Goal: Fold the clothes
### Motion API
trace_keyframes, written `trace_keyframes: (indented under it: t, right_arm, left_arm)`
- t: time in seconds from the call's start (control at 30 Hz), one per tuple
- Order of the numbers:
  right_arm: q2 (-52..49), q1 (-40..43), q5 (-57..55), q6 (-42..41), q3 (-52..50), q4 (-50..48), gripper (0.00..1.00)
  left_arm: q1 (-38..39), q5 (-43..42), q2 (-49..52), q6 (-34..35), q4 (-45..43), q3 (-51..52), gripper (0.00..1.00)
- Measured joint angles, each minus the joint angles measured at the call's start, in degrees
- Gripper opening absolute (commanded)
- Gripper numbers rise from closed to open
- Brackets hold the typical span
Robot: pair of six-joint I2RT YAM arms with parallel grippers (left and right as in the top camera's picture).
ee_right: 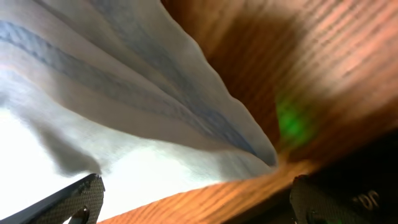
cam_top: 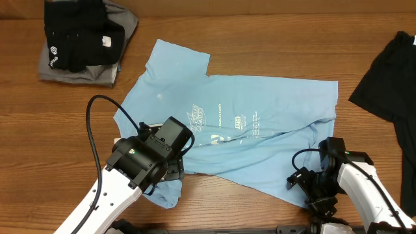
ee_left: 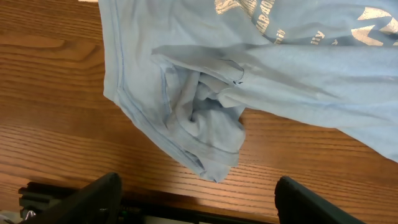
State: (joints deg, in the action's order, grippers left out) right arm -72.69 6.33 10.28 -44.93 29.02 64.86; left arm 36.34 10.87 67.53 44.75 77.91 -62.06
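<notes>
T-shirt: long axis left to right.
Left gripper: released, above near-left sleeve.
Right gripper: released, at near-right hem.

The black garment is cut off at the right edge.

T-shirt, centre frame: soft light blue knit cloth, matt and creased, with stitched hems and flat white print.
Table: wood-grain surface, smooth, slight sheen.
Folded pile, upper left: black and grey cloth, matt.
Black garment, right edge: matt cloth.
Left arm, lower left: smooth glossy white plastic shell with matt black parts.
</notes>
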Motion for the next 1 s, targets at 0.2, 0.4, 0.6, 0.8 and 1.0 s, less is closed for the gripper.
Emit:
trace_keyframes:
  t: [0.2,0.4,0.6,0.8,1.0]
  right_arm:
    - [0.04,0.02,1.64,0.07,-1.84,-2.10,0.86]
    - [0.04,0.02,3.37,-0.11,-2.21,-3.48,0.41]
    - [0.04,0.02,4.13,-0.04,-2.19,-4.09,0.18]
    - [0.04,0.02,4.07,0.15,-1.22,-3.61,0.04]
    - [0.04,0.00,3.85,-0.02,1.64,-1.07,0.04]
  left_arm:
    - [0.00,0.00,0.00,-0.07,-0.13,0.00,0.82]
    - [0.00,0.00,0.00,-1.09,-0.83,0.00,0.83]
    - [0.00,0.00,0.00,-1.51,-0.83,0.00,0.84]
    - [0.00,0.00,0.00,-1.51,-0.81,0.00,0.85]
    - [0.00,0.00,0.02,-1.51,-0.83,0.00,0.86]
